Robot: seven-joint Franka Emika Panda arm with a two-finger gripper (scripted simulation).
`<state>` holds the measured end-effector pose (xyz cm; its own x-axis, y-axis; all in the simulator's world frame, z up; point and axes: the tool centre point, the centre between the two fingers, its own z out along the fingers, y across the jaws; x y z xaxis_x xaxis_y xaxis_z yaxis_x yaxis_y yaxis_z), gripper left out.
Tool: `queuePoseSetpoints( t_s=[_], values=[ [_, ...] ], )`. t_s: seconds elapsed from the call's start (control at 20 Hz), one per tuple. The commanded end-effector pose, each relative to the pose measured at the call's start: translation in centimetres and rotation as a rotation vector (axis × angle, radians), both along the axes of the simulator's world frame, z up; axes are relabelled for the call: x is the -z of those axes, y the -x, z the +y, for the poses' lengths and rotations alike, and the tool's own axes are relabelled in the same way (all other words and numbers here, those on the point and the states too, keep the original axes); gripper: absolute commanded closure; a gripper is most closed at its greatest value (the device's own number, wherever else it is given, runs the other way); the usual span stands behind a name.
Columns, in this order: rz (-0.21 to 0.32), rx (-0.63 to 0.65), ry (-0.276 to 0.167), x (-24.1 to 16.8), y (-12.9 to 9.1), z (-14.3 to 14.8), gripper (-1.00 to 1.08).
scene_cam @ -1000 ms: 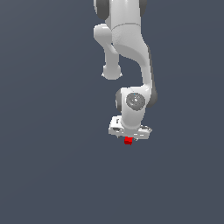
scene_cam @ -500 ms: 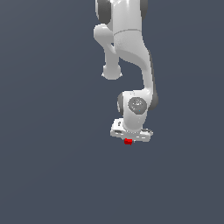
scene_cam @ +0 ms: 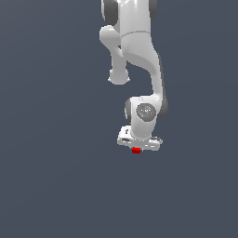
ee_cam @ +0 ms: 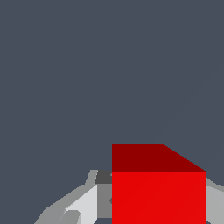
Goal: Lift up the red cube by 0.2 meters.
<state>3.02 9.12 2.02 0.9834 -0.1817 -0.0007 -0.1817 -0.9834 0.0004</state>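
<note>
Red cube (scene_cam: 136, 150) clamped between gripper (scene_cam: 136, 148) fingers has not risen since 1 s ago, so lift is not yet underway

All I get besides the work itself is a plain, dark slate-grey surface (scene_cam: 51, 186) filling the exterior view from edge to edge. On the wrist view the same flat grey ground (ee_cam: 65, 65) covers the upper frame.

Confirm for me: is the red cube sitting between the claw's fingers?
Yes, the wrist view shows the red cube between the claw's fingers.
</note>
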Motion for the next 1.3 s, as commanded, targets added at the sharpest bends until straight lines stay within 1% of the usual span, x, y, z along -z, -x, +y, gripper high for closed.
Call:
queuePoseSetpoints(
  t_s=[0.0, 0.25, 0.45, 1.0, 1.25],
  values=[
    [-0.001, 0.0, 0.0, -0.3, 0.0, 0.0, 1.08],
    [-0.001, 0.0, 0.0, -1.9, 0.0, 0.0, 1.08],
    [-0.001, 0.0, 0.0, -4.4, 0.1, 0.0, 1.08],
    [-0.001, 0.0, 0.0, -15.0, 0.2, 0.0, 1.08],
    [-0.001, 0.0, 0.0, -18.7, 0.2, 0.0, 1.08]
  ],
)
